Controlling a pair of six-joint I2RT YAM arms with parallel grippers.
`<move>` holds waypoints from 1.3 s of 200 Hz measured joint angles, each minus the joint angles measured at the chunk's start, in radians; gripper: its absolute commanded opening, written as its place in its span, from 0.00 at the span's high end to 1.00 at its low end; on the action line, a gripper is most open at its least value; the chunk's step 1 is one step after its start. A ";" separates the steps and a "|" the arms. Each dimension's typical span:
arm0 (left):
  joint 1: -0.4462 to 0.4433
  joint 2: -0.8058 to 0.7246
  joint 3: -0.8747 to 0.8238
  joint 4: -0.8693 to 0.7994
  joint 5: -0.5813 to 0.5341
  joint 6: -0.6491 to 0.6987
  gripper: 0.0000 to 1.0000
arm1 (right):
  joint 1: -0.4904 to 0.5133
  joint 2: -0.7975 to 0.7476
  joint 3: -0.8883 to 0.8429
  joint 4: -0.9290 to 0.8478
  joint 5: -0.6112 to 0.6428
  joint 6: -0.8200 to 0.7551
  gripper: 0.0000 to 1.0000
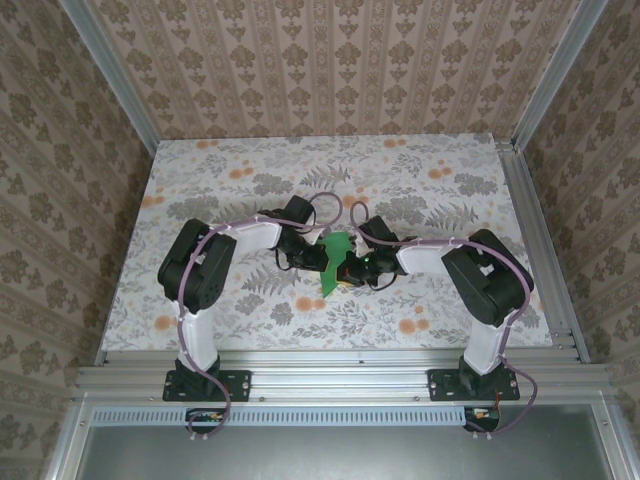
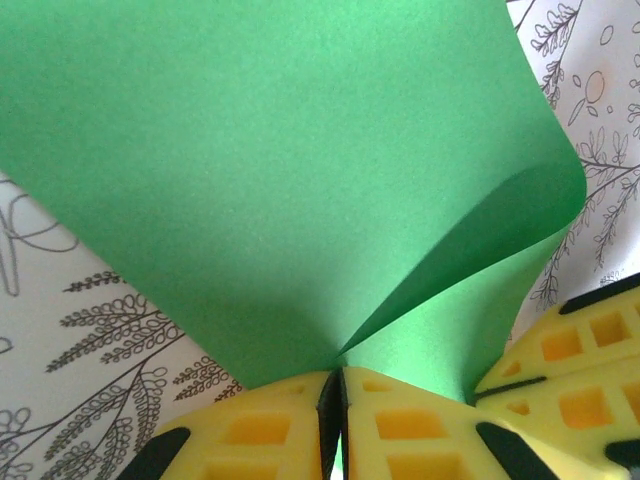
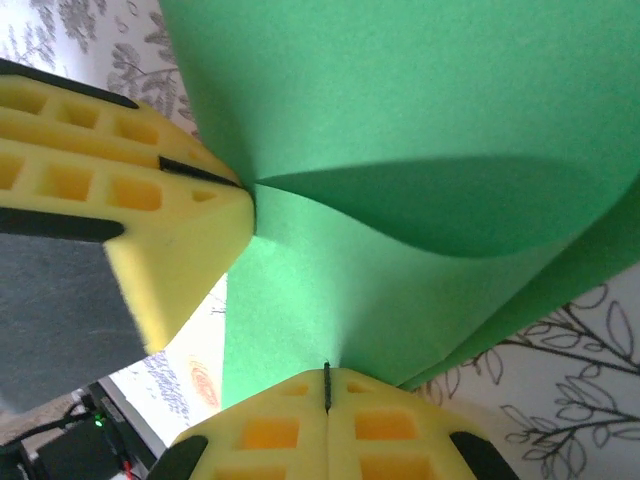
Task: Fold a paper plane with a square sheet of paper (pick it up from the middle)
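Folding is being judged as barely begun: the square sheet of paper [image 1: 335, 262] is being held off the floral surface [image 1: 420, 170] near its middle, bowed into a soft curl, with no sharp crease being shown and every fold of the plane being left to do. The left end effector [image 2: 335, 378] is being held part open around the sheet and the right end effector [image 3: 327, 375] is being clamped tight on it, just beside one another, with both arms being bent inward, elbows out.

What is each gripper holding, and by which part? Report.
The left gripper is part open around the square sheet of paper and the right gripper pinches it, side by side where it curls; edge or middle unclear.
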 measured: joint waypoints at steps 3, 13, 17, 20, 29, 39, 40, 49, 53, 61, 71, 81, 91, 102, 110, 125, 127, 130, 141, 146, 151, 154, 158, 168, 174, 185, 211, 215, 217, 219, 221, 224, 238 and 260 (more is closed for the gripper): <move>-0.001 0.000 0.000 -0.001 -0.001 0.000 0.86 | 0.001 -0.002 -0.002 0.003 0.000 0.003 0.96; -0.001 0.000 0.000 -0.001 -0.002 0.002 0.86 | 0.004 -0.006 -0.005 0.026 0.000 0.026 0.96; -0.001 0.000 0.000 -0.001 -0.002 0.002 0.86 | 0.005 -0.007 -0.005 0.036 0.000 0.031 0.96; -0.001 0.000 0.000 -0.001 -0.002 0.002 0.87 | 0.008 -0.007 -0.005 0.046 -0.001 0.040 0.96; -0.001 0.000 0.000 -0.001 -0.002 0.002 0.86 | 0.013 -0.007 -0.005 0.066 -0.001 0.054 0.96; -0.001 0.000 0.000 -0.001 -0.002 0.002 0.86 | 0.021 -0.006 -0.004 0.087 -0.001 0.071 0.96; -0.001 0.000 0.000 -0.001 -0.002 0.002 0.86 | 0.023 -0.006 -0.004 0.088 -0.002 0.072 0.96; -0.001 0.000 0.000 -0.001 -0.002 0.002 0.86 | 0.031 -0.002 -0.003 0.104 -0.003 0.081 0.96; -0.001 0.000 0.000 -0.001 -0.002 0.002 0.86 | 0.034 0.002 -0.001 0.108 -0.003 0.083 0.96; -0.001 0.000 0.000 -0.001 -0.002 0.002 0.86 | 0.040 0.014 0.007 0.113 -0.004 0.092 0.96; -0.001 0.000 0.000 -0.001 -0.002 0.003 0.86 | 0.045 0.029 0.013 0.116 -0.006 0.097 0.96; -0.001 0.000 0.000 -0.001 -0.003 0.003 0.87 | 0.045 0.040 0.013 0.115 -0.008 0.097 0.96; -0.001 0.000 0.000 -0.001 -0.003 0.003 0.87 | 0.045 0.048 0.014 0.108 -0.007 0.097 0.96; -0.001 0.000 0.000 -0.001 -0.003 0.003 0.87 | 0.048 0.053 0.014 0.092 -0.006 0.090 0.96; -0.001 0.000 0.000 -0.001 -0.003 0.003 0.87 | 0.049 0.055 0.014 0.080 -0.006 0.080 0.96; -0.001 0.000 0.000 -0.001 -0.003 0.003 0.87 | 0.051 0.054 0.014 0.072 -0.003 0.065 0.96; -0.001 0.000 0.000 -0.001 -0.003 0.003 0.87 | 0.051 0.054 0.014 0.071 -0.003 0.063 0.96; -0.001 0.000 0.000 -0.001 -0.003 0.003 0.87 | 0.051 0.054 0.014 0.071 -0.003 0.061 0.96; -0.001 0.000 0.000 -0.001 -0.003 0.003 0.87 | 0.053 0.053 0.014 0.068 -0.002 0.047 0.96; -0.001 0.000 0.000 -0.001 -0.003 0.003 0.87 | 0.054 0.052 0.013 0.065 0.000 0.043 0.96; -0.001 0.000 0.000 -0.001 -0.003 0.003 0.87 | 0.056 0.050 0.013 0.061 0.000 0.039 0.96; -0.001 0.000 0.000 -0.001 -0.003 0.003 0.87 | 0.057 0.050 0.013 0.059 0.000 0.037 0.96; -0.001 0.000 0.000 -0.001 -0.003 0.003 0.87 | 0.058 0.048 0.013 0.055 0.001 0.033 0.95; -0.001 0.000 0.001 -0.002 -0.003 0.003 0.87 | 0.063 0.044 0.011 0.048 0.001 0.023 0.95; -0.001 0.000 0.002 -0.002 -0.003 0.003 0.87 | 0.066 0.041 0.008 0.045 0.002 0.020 0.95; -0.001 0.001 0.003 -0.004 -0.003 0.004 0.87 | 0.072 0.035 0.003 0.039 0.002 0.016 0.95; -0.002 0.001 0.003 -0.005 -0.003 0.007 0.87 | 0.088 0.017 -0.013 0.024 0.003 0.017 0.95; -0.002 0.001 0.003 -0.005 -0.003 0.007 0.87 | 0.090 0.014 -0.016 0.023 0.004 0.017 0.95; -0.002 0.001 0.003 -0.005 -0.003 0.007 0.87 | 0.091 0.013 -0.018 0.023 0.004 0.017 0.95; -0.002 0.001 0.003 -0.005 -0.003 0.007 0.87 | 0.092 0.011 -0.020 0.021 0.003 0.017 0.95; -0.002 0.001 0.003 -0.005 -0.003 0.007 0.87 | 0.093 0.009 -0.021 0.021 0.003 0.018 0.95; -0.002 0.001 0.003 -0.005 -0.003 0.007 0.87 | 0.094 0.006 -0.023 0.019 0.003 0.018 0.95; -0.002 0.002 0.003 -0.005 -0.003 0.008 0.87 | 0.098 -0.004 -0.035 0.019 0.003 0.025 0.95; -0.002 0.002 0.003 -0.005 -0.003 0.010 0.87 | 0.100 -0.018 -0.056 0.043 0.004 0.067 0.95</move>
